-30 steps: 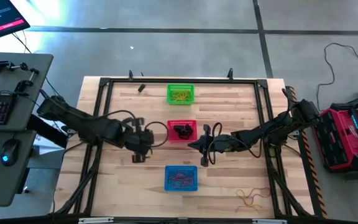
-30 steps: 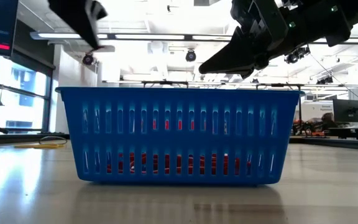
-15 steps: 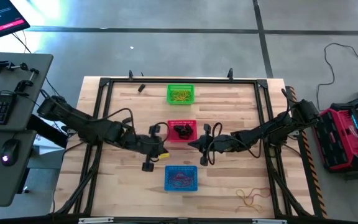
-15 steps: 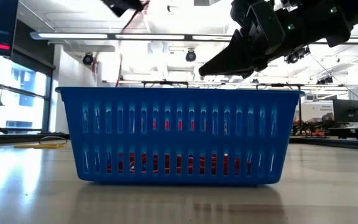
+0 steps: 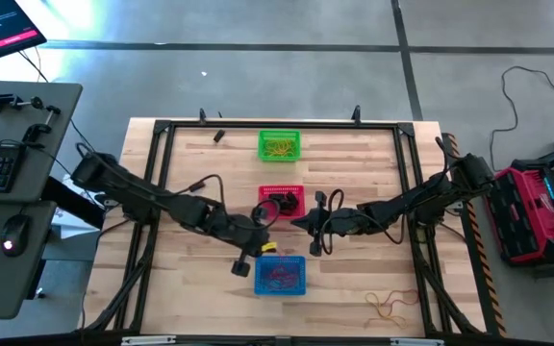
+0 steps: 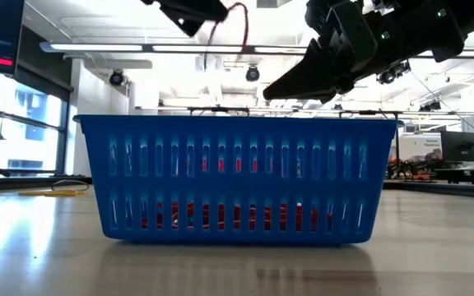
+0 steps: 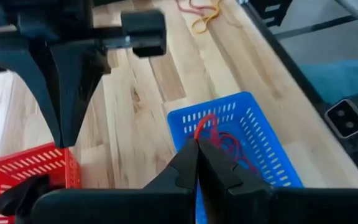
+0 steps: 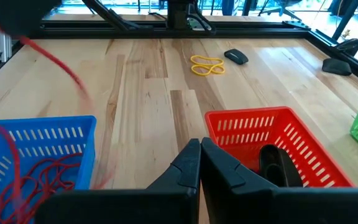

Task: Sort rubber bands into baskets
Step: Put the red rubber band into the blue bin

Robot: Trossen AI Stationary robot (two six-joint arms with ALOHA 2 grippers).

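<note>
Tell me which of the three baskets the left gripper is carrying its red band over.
The blue basket, nearest the table's front edge. The left gripper, shut on a red rubber band, hangs at its rim; the red basket and green basket lie farther back.

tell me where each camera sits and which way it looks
High: overhead, straight down on table; both arms.
Low: at tabletop level, facing blue basket; arms overhead.
Left wrist: on left arm, past shut left claw holding red band above blue basket.
Right wrist: on right arm, past shut right claw toward red basket.
Shared: the blue basket shows in all four.
</note>
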